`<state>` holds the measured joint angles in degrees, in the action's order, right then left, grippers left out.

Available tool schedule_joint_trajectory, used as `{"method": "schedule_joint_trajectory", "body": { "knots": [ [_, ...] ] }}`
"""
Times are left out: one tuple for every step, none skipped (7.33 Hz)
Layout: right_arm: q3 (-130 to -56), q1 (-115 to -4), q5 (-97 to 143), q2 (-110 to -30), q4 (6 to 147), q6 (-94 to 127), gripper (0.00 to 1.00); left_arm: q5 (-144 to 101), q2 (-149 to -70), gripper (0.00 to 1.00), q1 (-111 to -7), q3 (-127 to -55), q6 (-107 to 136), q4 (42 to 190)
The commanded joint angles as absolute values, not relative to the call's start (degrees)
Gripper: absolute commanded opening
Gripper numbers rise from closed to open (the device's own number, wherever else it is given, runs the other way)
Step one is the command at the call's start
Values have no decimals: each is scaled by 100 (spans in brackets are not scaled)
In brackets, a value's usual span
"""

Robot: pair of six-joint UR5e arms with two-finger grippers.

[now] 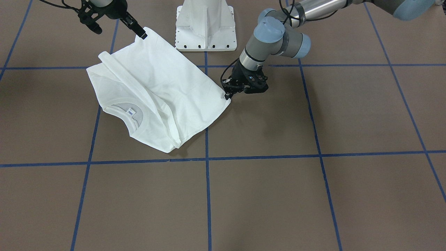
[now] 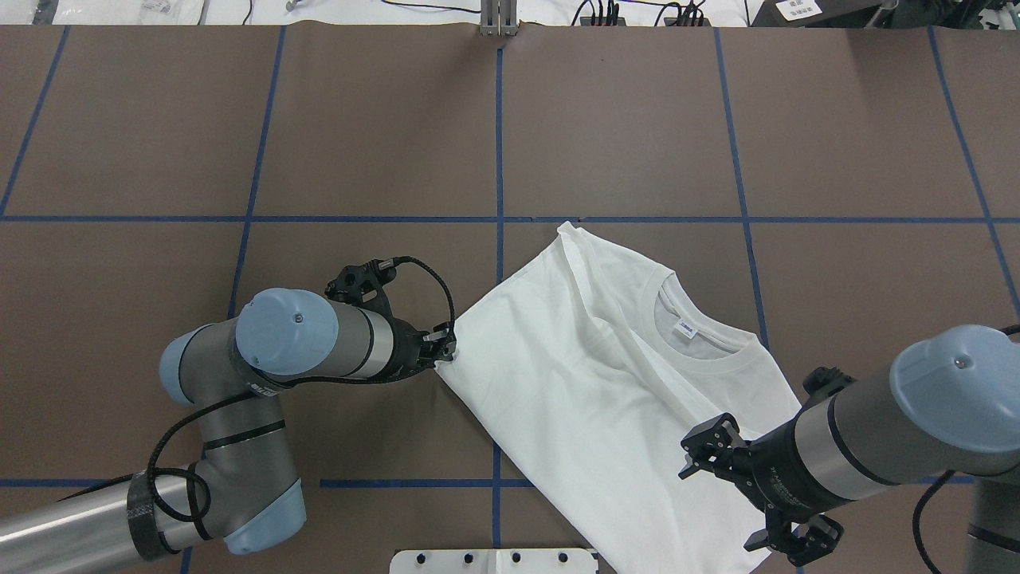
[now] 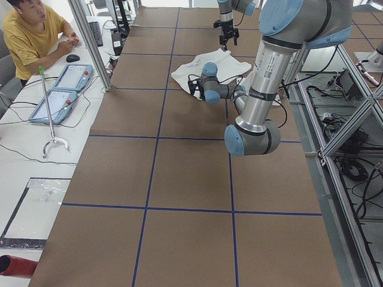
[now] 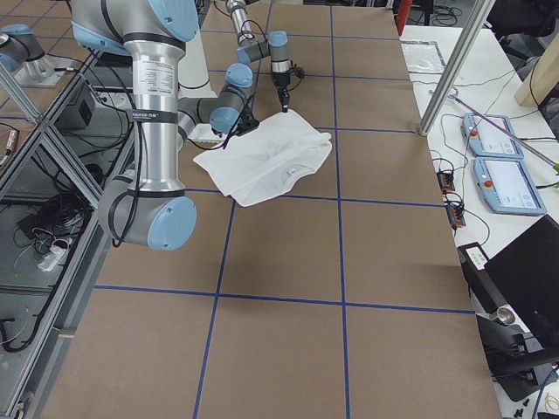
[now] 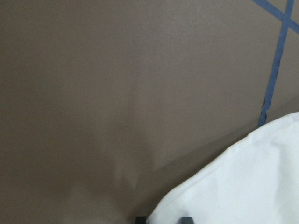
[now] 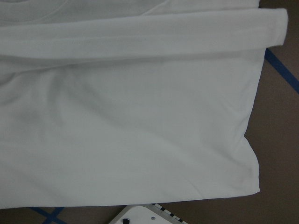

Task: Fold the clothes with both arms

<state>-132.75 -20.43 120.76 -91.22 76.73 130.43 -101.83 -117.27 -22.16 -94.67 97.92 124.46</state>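
A white short-sleeved cotton T-shirt with a ribbed crew neck (image 1: 163, 80) lies part-folded on the brown paper-covered tabletop (image 1: 313, 195). It sits close to the robot-side edge, about midway along it, just in front of the white metal pedestal base (image 1: 205, 28) and askew to the blue tape grid lines (image 1: 207, 195). A fold of the cloth runs across the body, and the small neck label (image 1: 130, 112) faces up, so the collar end points toward the operators' edge and the hem toward the robot. The black two-finger left gripper (image 1: 229, 94) is clamped on one hem corner, and its wrist view shows white cloth between the dark fingertips (image 5: 187, 219). That pinch probably serves to carry the hem over toward the collar. The black two-finger right gripper (image 1: 118, 31) hangs above the other hem corner with its prongs apparently spread, holding nothing, while that corner lies flat. It seems placed to take the corner so both ends lift evenly.
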Motion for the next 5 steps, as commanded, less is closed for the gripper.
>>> {"method": "schedule_joint_trajectory", "body": {
  "knots": [
    [-13271, -2117, 12076, -9123, 7673, 13043, 100, -10169, -11699, 0, -2215, -9554, 9713, 12454],
    [-13271, -2257, 12076, -9123, 7673, 13008, 100, -10160, -11698, 0, -2511, -9519, 9277, 12445],
    [-13271, -2381, 12085, -9123, 7673, 13008, 100, -10151, -11698, 0, -2931, -9440, 8629, 12445],
    [-13263, -2434, 12085, -9123, 7673, 12982, 100, -10134, -11742, 0, -3327, -9091, 7874, 12524],
    [-13254, -2504, 12076, -9114, 7673, 12964, 100, -9855, -11829, 0, -3549, -8714, 7188, 12707]
  ]
}}
